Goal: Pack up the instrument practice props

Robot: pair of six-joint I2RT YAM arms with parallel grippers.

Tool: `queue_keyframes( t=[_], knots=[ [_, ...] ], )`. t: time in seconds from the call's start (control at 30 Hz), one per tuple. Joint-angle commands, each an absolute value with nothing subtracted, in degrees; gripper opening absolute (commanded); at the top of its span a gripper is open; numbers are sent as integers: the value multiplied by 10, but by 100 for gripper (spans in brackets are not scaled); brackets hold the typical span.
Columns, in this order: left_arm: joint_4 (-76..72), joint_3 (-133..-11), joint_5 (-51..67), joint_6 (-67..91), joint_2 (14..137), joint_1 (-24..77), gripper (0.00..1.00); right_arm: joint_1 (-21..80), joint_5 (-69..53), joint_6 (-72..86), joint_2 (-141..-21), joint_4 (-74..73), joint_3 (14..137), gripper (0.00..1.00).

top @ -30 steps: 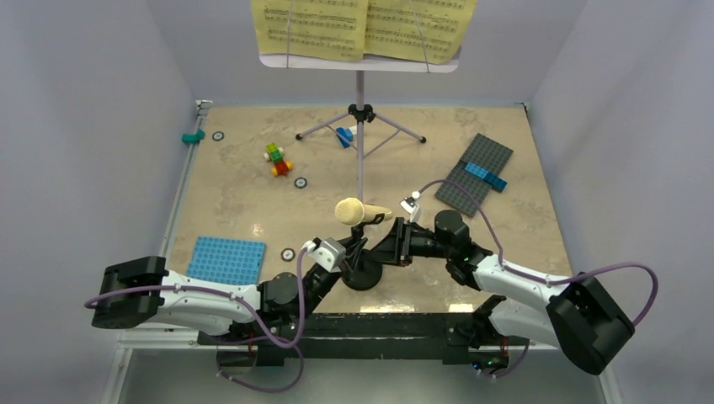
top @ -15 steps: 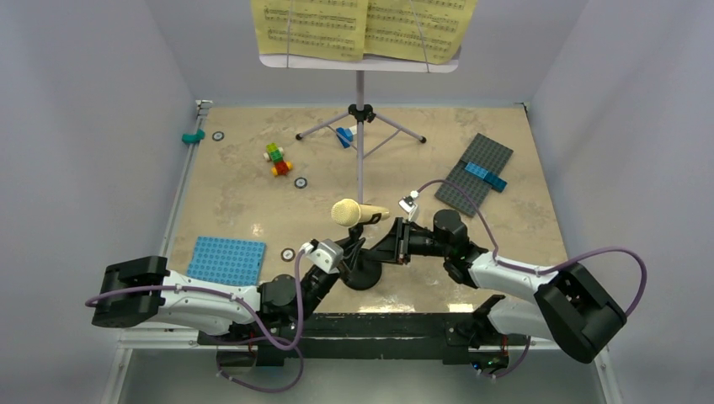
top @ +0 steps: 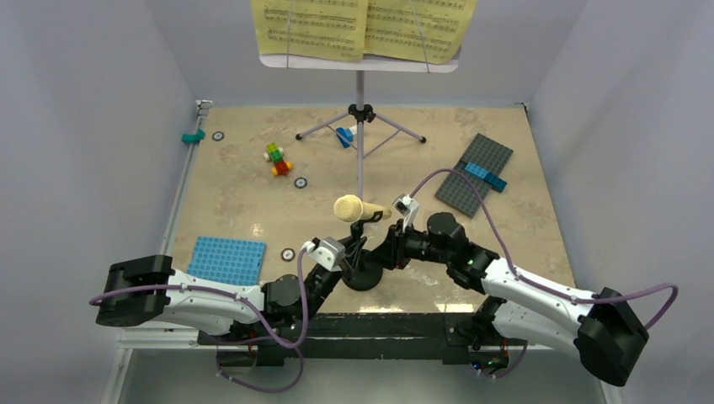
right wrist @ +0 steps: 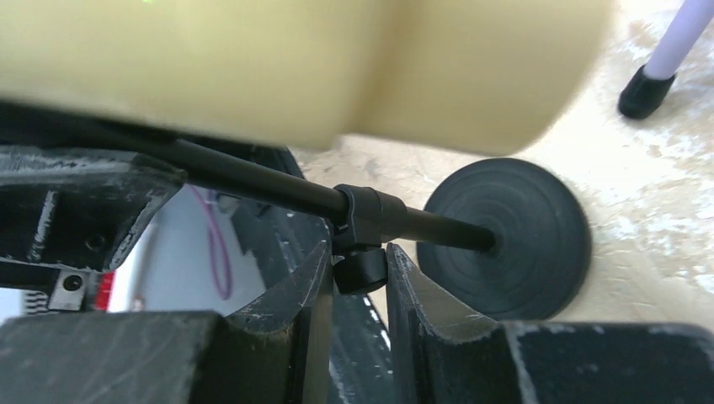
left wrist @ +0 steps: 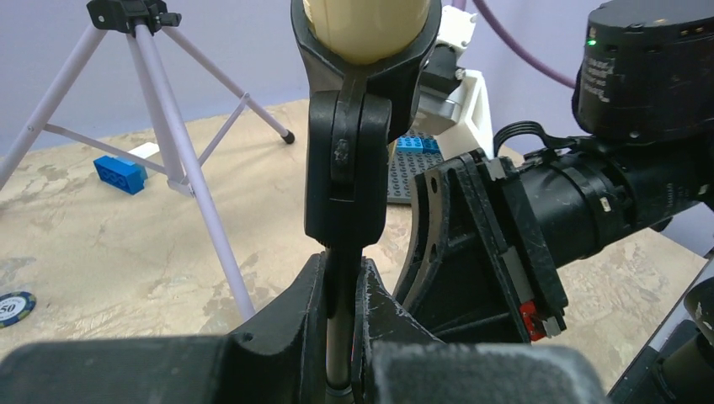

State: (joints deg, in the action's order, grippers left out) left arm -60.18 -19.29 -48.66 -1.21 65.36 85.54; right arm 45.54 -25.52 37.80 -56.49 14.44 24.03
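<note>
Here left end effector and right end effector grip mic stand (upright).

microphone on mic stand, music stand behind

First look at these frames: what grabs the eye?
Both arms meet at the mic stand front-centre: the left gripper has its jaws shut on the thin post, the right gripper has its jaws flanking the adjuster knob. The cream microphone sits clipped on top. At the back, the music stand towers with yellow sheet music.
</note>
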Motion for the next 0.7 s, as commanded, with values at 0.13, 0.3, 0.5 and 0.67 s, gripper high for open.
queue_keyframes(
  t=[0.13,0.3,0.5,0.67],
  knots=[
    [-534,-192,-481,43,673,866,0,474,-193,335,-530,102,251,46],
    [-525,-194,-479,45,667,866,0,440,-252,395,-532,138,230,59],
    [-523,-198,-476,45,667,866,0,428,-280,386,-540,142,240,48],
    [-522,-203,-471,42,670,866,0,428,-303,381,-550,162,247,33]
  ],
)
